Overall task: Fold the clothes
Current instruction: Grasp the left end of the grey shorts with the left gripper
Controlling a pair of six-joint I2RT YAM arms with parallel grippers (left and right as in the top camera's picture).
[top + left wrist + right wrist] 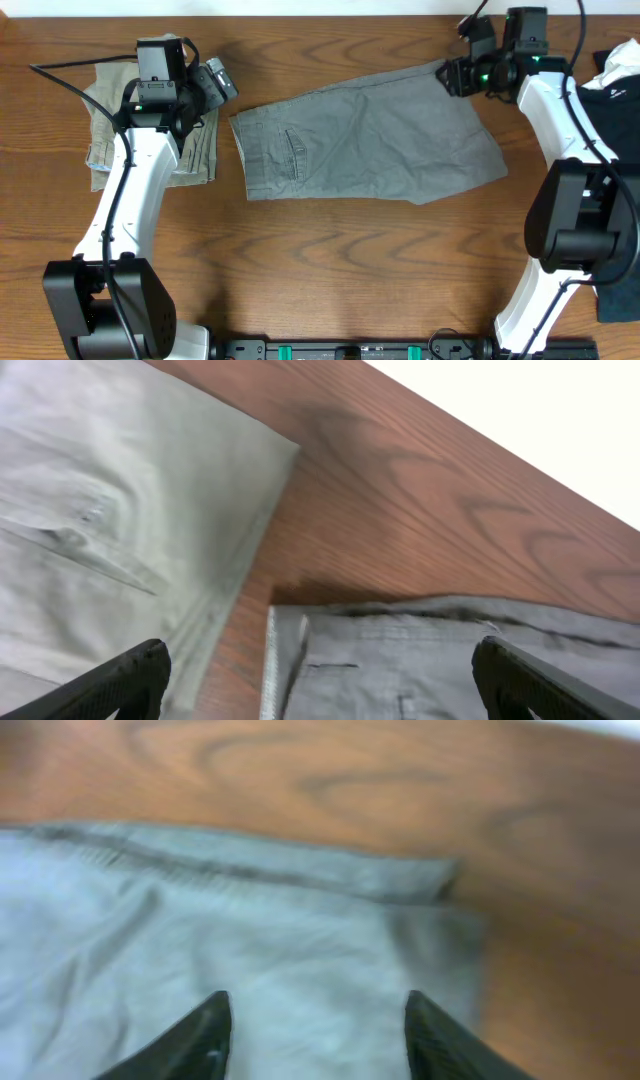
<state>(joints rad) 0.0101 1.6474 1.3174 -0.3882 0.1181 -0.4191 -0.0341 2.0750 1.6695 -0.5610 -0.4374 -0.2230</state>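
The clothes [370, 135], a mid-grey pair of shorts, lie folded lengthwise across the middle of the table, waistband to the left. My left gripper [215, 85] hovers just left of the waistband corner with its jaws wide apart and nothing between them. In the left wrist view the gripper [320, 680] frames the waistband edge [400, 655]. My right gripper [452, 75] hangs over the shorts' far right corner. In the right wrist view its jaws [315, 1020] stand apart above the grey cloth [250, 940], holding nothing.
Folded khaki-beige trousers [105, 150] lie under my left arm at the left. A black garment with a white label [615, 85] sits at the right edge. Bare wood runs along the table's front [330, 260].
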